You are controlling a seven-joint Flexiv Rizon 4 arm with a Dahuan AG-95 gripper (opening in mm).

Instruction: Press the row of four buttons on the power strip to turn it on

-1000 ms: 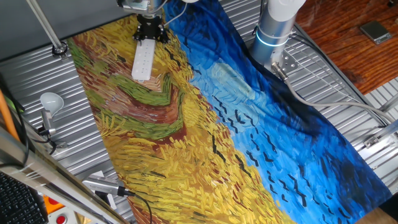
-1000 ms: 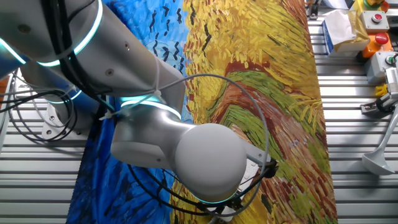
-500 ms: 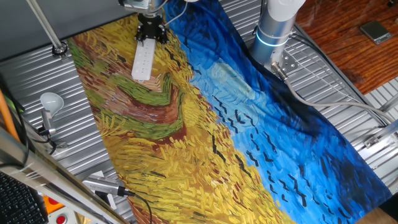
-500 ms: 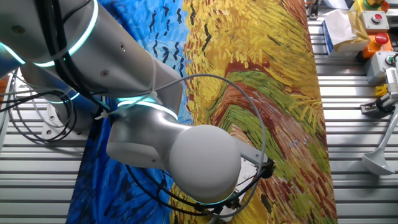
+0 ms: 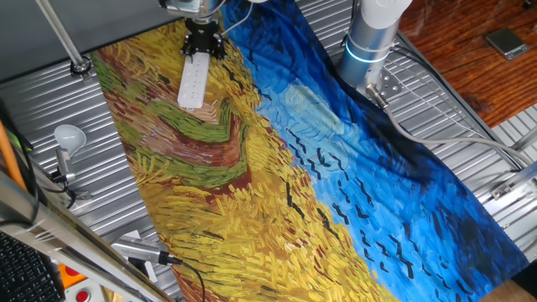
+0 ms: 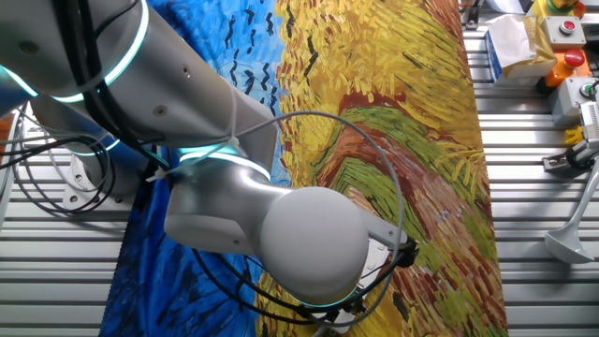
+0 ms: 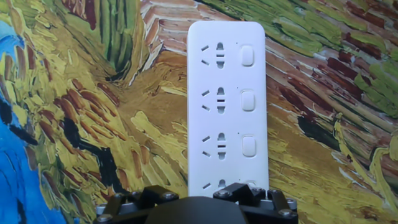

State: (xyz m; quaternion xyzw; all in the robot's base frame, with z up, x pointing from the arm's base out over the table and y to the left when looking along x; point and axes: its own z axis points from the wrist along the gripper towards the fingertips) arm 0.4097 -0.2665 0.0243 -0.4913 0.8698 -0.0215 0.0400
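The white power strip lies on the painted cloth, lengthways away from my gripper, which stands over its near end. In the hand view the power strip runs straight up the frame. The row of four buttons lines its right side: three show fully, and the nearest one is mostly covered by my black hand at the bottom edge. My fingertips are hidden there, so no gap or contact shows. In the other fixed view my arm hides the strip.
The Van Gogh-patterned cloth covers the table's middle. A white ladle sits on the left grating. My arm's base and cables are at the back right. Button boxes stand at one corner.
My arm's elbow has shifted very slightly in the other fixed view. The gripper and the power strip stay where they were.
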